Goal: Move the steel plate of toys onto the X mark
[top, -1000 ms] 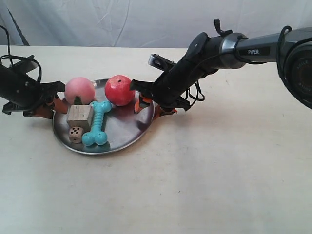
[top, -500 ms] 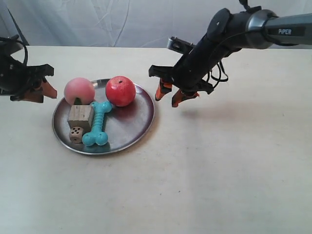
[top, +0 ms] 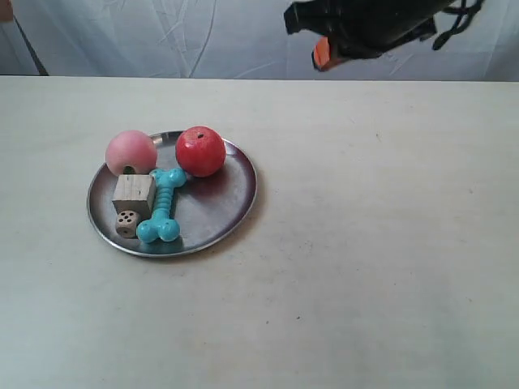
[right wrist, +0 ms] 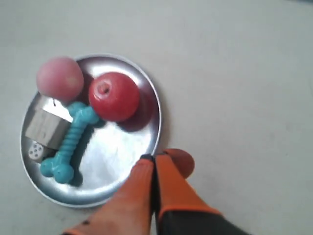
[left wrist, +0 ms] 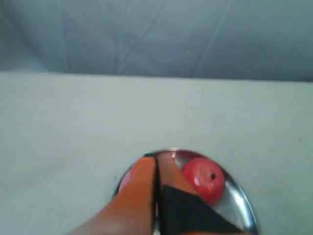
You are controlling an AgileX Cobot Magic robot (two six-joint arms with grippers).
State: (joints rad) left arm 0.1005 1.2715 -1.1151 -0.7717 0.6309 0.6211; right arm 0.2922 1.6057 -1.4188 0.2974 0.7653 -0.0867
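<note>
The steel plate (top: 219,223) lies left of centre on the table. It holds the red apple (top: 200,151), pink peach (top: 131,151), turquoise bone (top: 162,207), wooden cube (top: 134,193) and die (top: 126,223). The arm at the exterior view's right hangs high at the top edge, one orange fingertip (top: 323,53) showing. My right gripper (right wrist: 155,159) is shut and empty, well above the plate's rim (right wrist: 157,115), with the apple (right wrist: 113,96) and bone (right wrist: 68,142) below. My left gripper (left wrist: 156,161) is shut and empty, high up, with the plate (left wrist: 242,203) and apple (left wrist: 203,178) below and ahead. No X mark shows clearly.
The pale table (top: 365,243) stretches bare to the right of the plate and in front of it. A white cloth backdrop (top: 162,36) hangs behind the far edge. An orange scrap of the other arm (top: 4,10) shows in the top left corner.
Both arms have let go of the plate's rim, risen and drawn back, one almost out of view at the left. Their jaws have closed. The plate and toys have stayed put.
</note>
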